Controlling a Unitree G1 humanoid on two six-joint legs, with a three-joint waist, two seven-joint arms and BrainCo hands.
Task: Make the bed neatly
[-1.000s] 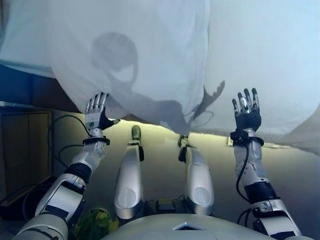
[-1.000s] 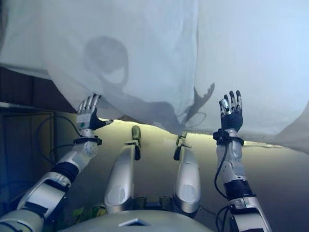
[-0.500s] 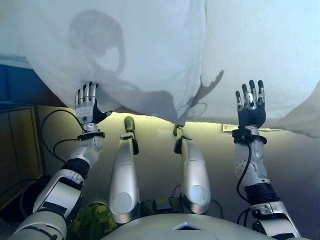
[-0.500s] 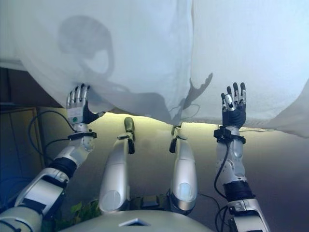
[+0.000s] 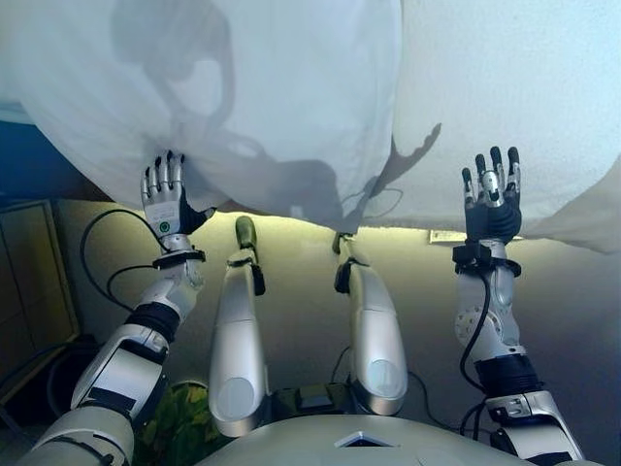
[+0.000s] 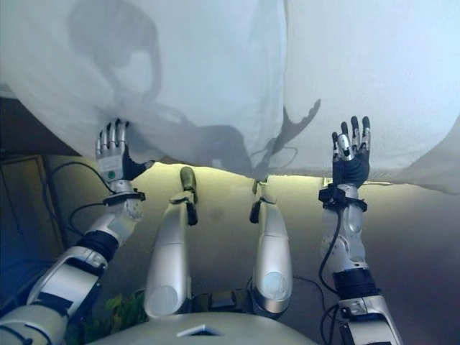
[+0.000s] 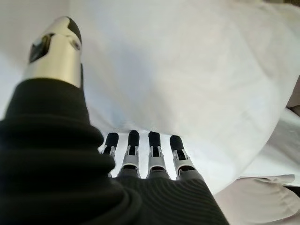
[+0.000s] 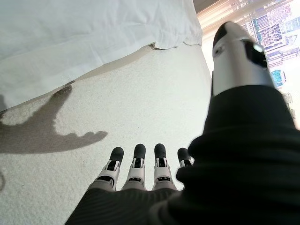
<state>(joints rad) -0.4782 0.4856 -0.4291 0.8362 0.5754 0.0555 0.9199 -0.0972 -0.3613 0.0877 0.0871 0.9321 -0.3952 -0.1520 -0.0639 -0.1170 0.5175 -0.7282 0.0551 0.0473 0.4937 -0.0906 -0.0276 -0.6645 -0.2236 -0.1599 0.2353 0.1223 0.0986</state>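
Observation:
A white duvet (image 5: 243, 107) lies rumpled over the left part of the bed, its edge hanging over the near side. To its right the textured white bed sheet (image 5: 524, 107) lies bare. My left hand (image 5: 165, 199) is open, fingers straight, at the duvet's hanging near edge; its wrist view shows the fingertips (image 7: 140, 140) close to the cloth (image 7: 187, 84). My right hand (image 5: 492, 199) is open and empty, held well above the sheet (image 8: 117, 108) near the bed's near edge, right of the duvet's edge (image 8: 93, 42).
A wooden cabinet (image 5: 34, 282) stands at the left beside the bed. The floor (image 5: 572, 320) runs along the bed's near side. A green patterned thing (image 5: 184, 427) lies low at the left.
The camera has shifted, so the bed sits higher in the picture. My left hand has come down a little toward the bed, the right has stayed in place, both still open. The duvet lies as before.

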